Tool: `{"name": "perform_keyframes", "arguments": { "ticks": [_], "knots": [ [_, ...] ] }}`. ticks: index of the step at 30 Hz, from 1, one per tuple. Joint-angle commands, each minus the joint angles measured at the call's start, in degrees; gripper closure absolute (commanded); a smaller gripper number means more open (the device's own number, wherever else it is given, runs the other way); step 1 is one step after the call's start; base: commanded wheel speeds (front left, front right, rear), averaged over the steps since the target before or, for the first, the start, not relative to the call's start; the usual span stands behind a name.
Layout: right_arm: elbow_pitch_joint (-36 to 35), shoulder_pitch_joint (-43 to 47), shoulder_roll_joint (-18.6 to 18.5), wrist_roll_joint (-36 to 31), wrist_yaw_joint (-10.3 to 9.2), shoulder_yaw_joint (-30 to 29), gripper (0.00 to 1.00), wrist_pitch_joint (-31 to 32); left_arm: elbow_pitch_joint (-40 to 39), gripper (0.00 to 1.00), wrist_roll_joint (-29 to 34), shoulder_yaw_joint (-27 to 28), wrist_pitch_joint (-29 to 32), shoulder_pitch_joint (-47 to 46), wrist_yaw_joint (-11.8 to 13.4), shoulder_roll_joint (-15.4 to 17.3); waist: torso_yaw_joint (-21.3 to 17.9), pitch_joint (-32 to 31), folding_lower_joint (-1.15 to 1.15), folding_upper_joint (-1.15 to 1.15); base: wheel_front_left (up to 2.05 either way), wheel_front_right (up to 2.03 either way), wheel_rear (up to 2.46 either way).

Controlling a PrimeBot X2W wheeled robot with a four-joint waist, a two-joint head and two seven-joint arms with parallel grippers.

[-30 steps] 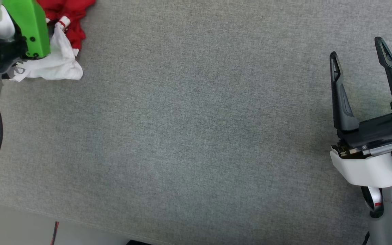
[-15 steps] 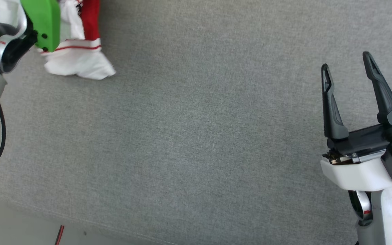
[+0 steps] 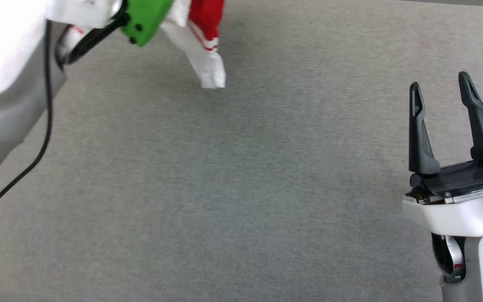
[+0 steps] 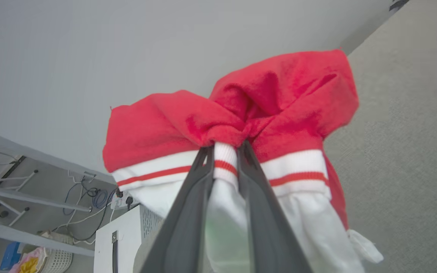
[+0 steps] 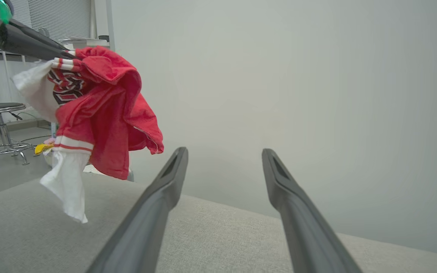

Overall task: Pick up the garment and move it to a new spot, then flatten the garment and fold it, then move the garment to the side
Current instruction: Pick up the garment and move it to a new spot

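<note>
The garment (image 5: 104, 113), red with white sleeves and red-white striped trim, hangs bunched in the air above the grey table. Black print shows on one fold. My left gripper (image 4: 224, 147) is shut on its striped trim, with red cloth bulging beyond the fingertips. In the head view the garment (image 3: 206, 46) dangles at the top beside the left arm's green housing (image 3: 145, 16), one white sleeve hanging lowest. My right gripper (image 3: 440, 86) stands open and empty at the lower right, well away from the cloth. The right wrist view shows the right gripper (image 5: 224, 151) with the garment up to its left.
The grey fabric table top (image 3: 241, 188) spreads under both arms. A black cable (image 3: 46, 126) hangs off the left arm. Past the table's edge stand a round stool (image 5: 0, 108), a white cabinet (image 4: 121, 242) and a metal rack (image 4: 10, 189).
The left gripper has closed on the garment, lifted it off the table and carried it rightward in the head view. The camera has shifted too. The right gripper has stayed open.
</note>
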Motion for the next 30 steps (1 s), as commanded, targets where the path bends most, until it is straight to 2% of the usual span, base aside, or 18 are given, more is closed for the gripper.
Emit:
{"name": "perform_keyframes", "arguments": {
  "ticks": [1, 8, 12, 16, 23, 30],
  "knots": [
    [-0.1, 0.3, -0.1, 0.9, -0.04, -0.2, 0.00, -0.1, -1.0, 1.00, 0.4, -1.0, 0.3, -1.9, -0.1, -1.2, -6.2, -1.0, 0.00, 0.00, 0.00, 0.00, 0.00],
    [-0.1, 0.7, 0.0, 3.8, -0.04, -2.3, 0.00, -0.1, -3.7, 1.00, -1.0, -6.8, -0.5, -6.1, -0.1, -7.8, -12.9, -0.5, 0.00, 0.00, 0.00, 0.00, 0.00],
    [-0.1, 0.7, 0.0, 4.5, -0.04, -2.9, 0.00, -0.1, -3.4, 1.00, -1.9, -10.8, -1.6, -6.2, -0.1, -11.2, -14.7, -0.1, 0.00, 0.00, 0.00, 0.00, 0.00],
    [-0.3, 0.7, 0.0, 4.8, -0.04, -3.3, 0.00, -0.1, -2.5, 1.00, -2.8, -13.7, -2.3, -3.3, -0.1, -12.9, -15.1, 0.3, 0.00, 0.00, 0.00, 0.00, 0.00],
    [-0.2, 0.4, 0.0, 4.2, -0.04, -3.0, 0.00, -0.1, 0.9, 1.00, -1.0, -14.8, -2.5, 6.7, -0.1, -11.7, -13.6, 0.7, 0.00, 0.00, 0.00, 0.00, 0.00],
    [0.4, 0.6, 0.0, 3.4, -0.04, -2.4, 0.00, -0.1, 5.7, 1.00, 0.4, -14.9, -2.7, 18.9, -0.1, -7.7, -11.7, 0.0, 0.00, 0.00, 0.00, 0.00, 0.00]
  ]
}}
